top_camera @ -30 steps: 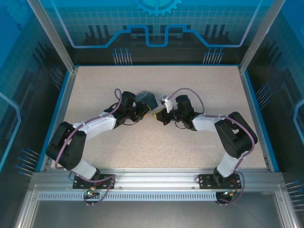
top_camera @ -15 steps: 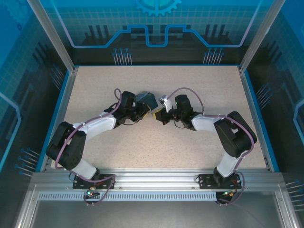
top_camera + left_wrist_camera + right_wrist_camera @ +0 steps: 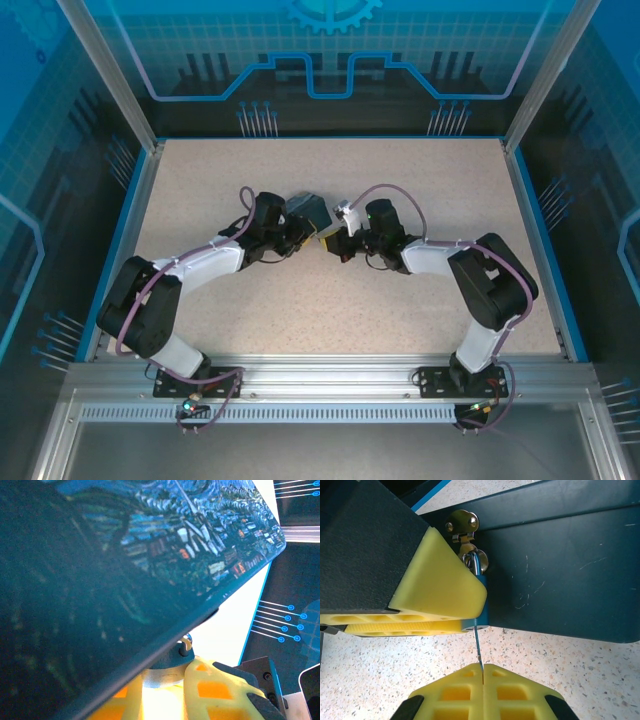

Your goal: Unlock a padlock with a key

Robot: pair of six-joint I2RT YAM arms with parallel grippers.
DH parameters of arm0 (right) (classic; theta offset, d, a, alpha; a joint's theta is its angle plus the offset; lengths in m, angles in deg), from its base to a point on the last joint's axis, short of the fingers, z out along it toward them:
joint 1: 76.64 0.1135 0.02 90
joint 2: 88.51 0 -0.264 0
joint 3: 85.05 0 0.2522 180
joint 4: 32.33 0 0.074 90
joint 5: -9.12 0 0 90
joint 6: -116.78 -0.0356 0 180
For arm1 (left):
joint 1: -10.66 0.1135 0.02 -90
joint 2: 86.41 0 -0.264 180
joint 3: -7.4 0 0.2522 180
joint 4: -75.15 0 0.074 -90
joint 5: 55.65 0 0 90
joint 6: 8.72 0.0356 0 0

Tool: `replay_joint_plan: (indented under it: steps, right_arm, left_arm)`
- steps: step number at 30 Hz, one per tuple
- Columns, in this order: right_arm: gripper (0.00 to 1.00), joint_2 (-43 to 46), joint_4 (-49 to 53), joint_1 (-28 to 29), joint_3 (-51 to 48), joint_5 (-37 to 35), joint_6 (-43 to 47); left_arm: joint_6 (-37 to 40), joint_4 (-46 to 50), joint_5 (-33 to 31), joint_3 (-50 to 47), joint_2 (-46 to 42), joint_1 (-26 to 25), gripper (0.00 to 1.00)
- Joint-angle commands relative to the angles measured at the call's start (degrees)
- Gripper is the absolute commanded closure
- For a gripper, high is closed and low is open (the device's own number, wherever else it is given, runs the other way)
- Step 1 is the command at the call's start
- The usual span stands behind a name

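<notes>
Right gripper (image 3: 483, 673) pressed together on thin silvery metal key (image 3: 477, 647), blade meeting underside of small blue metal padlock (image 3: 483, 607) at its 6 o'clock. Left gripper (image 3: 304, 238) pinches the padlock mid-table, dark-blue painted rectangular tin (image 3: 560, 575) at its 3 o'clock

The left arm (image 3: 205, 262) and the right arm (image 3: 440, 258) are both bent at the elbow. They lie low and reach in toward each other. Their wrists are turned so the two grippers point tip to tip. The left gripper (image 3: 303, 236) sits just to the left of the right gripper (image 3: 335, 243), very near it. The right gripper's pads (image 3: 455, 690) are pressed together on the key (image 3: 477, 647). The left gripper's pads (image 3: 440, 575) squeeze the padlock (image 3: 484, 605).
</notes>
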Motion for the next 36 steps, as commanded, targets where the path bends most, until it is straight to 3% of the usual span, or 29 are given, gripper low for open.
replay_joint_plan:
  steps: [1, 10, 36]
  right_arm:
    - [1.0, -1.0, -1.5, 1.4, 1.9, -0.4, -1.2]
    - [1.0, -0.6, -6.7, 1.4, 1.6, 0.7, -3.8]
    - [1.0, 3.6, -4.8, 1.1, -0.5, -1.0, 0.5]
  left_arm:
    - [-0.4, -0.8, 2.1, 1.6, 0.0, -0.3, 0.9]
    - [0.4, -0.5, 2.0, 1.3, 0.2, -0.3, 0.9]
    - [1.0, -0.3, 1.8, 0.5, 1.1, -0.4, 0.9]
